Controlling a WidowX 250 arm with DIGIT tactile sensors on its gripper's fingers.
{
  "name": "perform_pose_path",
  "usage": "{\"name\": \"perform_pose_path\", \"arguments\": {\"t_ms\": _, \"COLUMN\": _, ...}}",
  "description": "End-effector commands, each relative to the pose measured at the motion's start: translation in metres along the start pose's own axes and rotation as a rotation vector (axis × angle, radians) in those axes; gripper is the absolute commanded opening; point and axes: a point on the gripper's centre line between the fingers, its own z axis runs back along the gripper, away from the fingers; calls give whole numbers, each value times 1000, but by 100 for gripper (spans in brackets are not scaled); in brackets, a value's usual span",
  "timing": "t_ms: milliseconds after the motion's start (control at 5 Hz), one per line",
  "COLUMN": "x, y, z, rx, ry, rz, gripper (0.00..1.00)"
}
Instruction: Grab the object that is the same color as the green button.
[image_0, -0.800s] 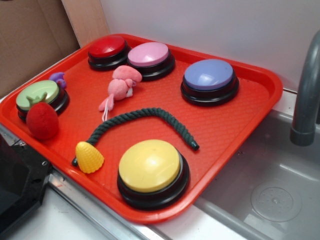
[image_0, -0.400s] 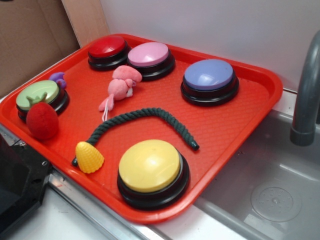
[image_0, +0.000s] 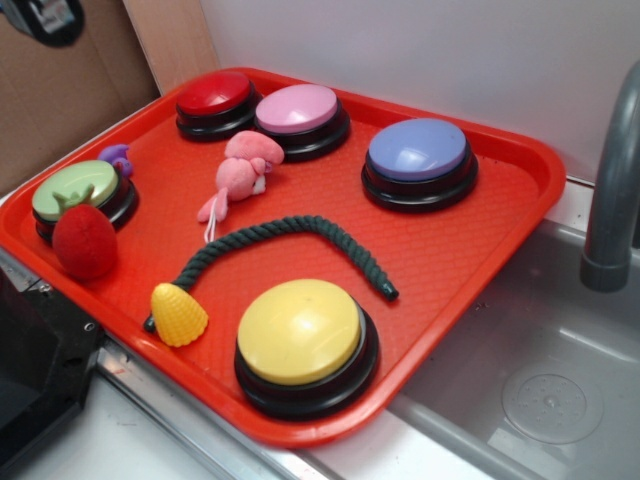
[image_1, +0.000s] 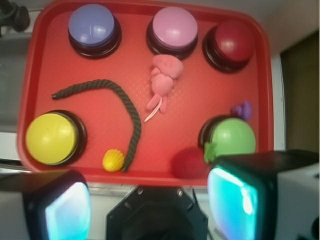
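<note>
The object, a long dark green twisted rope (image_0: 290, 228), lies curved in the middle of the red tray (image_0: 535, 190), free of any hold. In the wrist view the rope (image_1: 131, 112) runs from the left down to a yellow corn toy (image_1: 113, 160). The green button (image_0: 75, 190) sits at the tray's left edge, with a red plush strawberry (image_0: 85, 242) leaning on it. My gripper (image_1: 150, 200) hangs high over the tray's near edge, open, its pale pads (image_1: 67, 212) wide apart with nothing between them. A dark part of the arm (image_0: 42, 18) shows in the exterior view's top left corner.
On the tray stand a yellow button (image_0: 300, 332), purple button (image_0: 417, 150), pink button (image_0: 298, 108) and red button (image_0: 213, 93), plus a pink plush (image_0: 245, 165). A sink (image_0: 540, 390) and grey faucet (image_0: 610, 200) are to the right. A black box (image_0: 35, 370) sits lower left.
A dark part of the arm has come into the exterior view's top left corner. Nothing on the tray has moved.
</note>
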Motion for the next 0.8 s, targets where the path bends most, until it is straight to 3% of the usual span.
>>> {"name": "perform_pose_path", "arguments": {"t_ms": 0, "x": 44, "y": -12, "z": -40, "rx": -18, "ry": -119, "rz": -360, "gripper": 100}}
{"name": "perform_pose_path", "arguments": {"t_ms": 200, "x": 57, "y": -17, "z": -60, "rx": -94, "ry": -128, "rz": -471, "gripper": 100}}
{"name": "perform_pose_path", "arguments": {"t_ms": 400, "x": 67, "y": -28, "z": -87, "rx": -60, "ry": -92, "rz": -511, "gripper": 100}}
{"name": "perform_pose_path", "arguments": {"t_ms": 600, "x": 76, "y": -39, "z": -118, "rx": -110, "ry": -54, "rz": -600, "gripper": 100}}
